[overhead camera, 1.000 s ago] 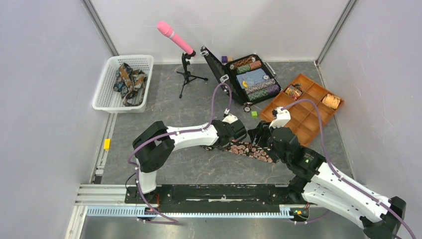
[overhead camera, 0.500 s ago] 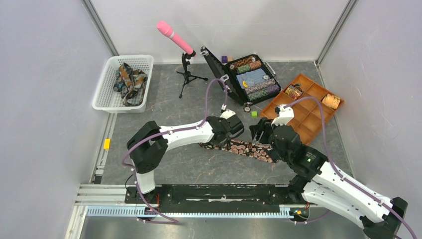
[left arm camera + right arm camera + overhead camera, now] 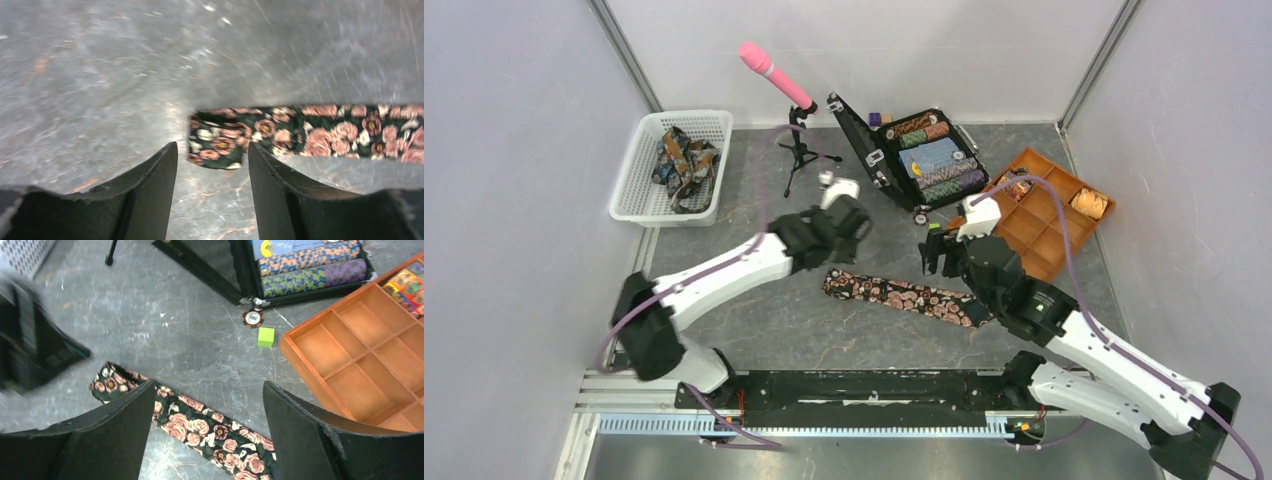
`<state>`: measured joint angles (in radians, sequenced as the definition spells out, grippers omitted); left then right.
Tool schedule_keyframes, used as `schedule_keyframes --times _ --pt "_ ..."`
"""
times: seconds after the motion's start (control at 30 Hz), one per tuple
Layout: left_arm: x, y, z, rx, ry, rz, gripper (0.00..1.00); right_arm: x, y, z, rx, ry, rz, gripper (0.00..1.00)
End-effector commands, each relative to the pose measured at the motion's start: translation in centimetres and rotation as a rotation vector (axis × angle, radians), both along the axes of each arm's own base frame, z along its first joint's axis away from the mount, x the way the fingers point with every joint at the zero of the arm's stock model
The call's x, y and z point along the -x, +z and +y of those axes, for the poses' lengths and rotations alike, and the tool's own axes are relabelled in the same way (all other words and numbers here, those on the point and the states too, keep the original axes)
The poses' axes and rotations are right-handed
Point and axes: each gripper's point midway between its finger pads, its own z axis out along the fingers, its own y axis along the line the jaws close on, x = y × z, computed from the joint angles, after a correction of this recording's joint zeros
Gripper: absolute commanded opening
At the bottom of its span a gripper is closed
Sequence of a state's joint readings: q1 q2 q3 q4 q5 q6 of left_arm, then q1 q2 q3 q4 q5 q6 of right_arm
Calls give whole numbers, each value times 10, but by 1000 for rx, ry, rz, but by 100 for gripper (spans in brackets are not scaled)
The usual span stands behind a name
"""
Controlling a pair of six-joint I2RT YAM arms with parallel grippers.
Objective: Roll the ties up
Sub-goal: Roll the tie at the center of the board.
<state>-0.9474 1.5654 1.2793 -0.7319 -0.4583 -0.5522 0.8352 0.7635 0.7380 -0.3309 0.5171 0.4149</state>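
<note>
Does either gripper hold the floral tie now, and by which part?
Nothing is held. The left gripper and the right gripper are both open, and the tie lies flat on the table, touched by neither.

Grey marbled tabletop (image 3: 844, 335), plain white walls (image 3: 874, 50), seemingly evenly lit.

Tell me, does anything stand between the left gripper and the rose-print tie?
Nothing visible does. The left gripper is open and empty; the end of the rose-print tie lies in plain view past its fingertips on bare table.
</note>
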Motion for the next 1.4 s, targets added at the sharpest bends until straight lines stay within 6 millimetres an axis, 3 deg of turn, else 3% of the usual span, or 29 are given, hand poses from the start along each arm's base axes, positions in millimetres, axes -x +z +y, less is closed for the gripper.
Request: schedule_keyframes --times 0.0,0.17,0.27,0.47,0.6,0.77,0.97,1.37 --pt "-20 59 55 190 176 -160 64 -6 5 38 104 219 -43 88" --pt "-19 77 117 302 336 -239 74 1 -37 109 189 574 53 98" --pt "-17 66 144 385 407 -209 80 10 -65 144 241 712 85 98" --pt "-6 38 170 463 491 -125 90 16 -94 196 358 861 77 98" --pt "-2 32 180 472 515 -108 92 13 -109 218 401 910 75 98" --pt "2 35 192 461 538 -123 93 5 -123 232 442 915 91 98" --pt "4 35 197 465 543 -118 93 -8 -139 230 515 874 98 98" --pt "6 38 200 473 545 -140 93 -13 -177 225 608 878 163 98"
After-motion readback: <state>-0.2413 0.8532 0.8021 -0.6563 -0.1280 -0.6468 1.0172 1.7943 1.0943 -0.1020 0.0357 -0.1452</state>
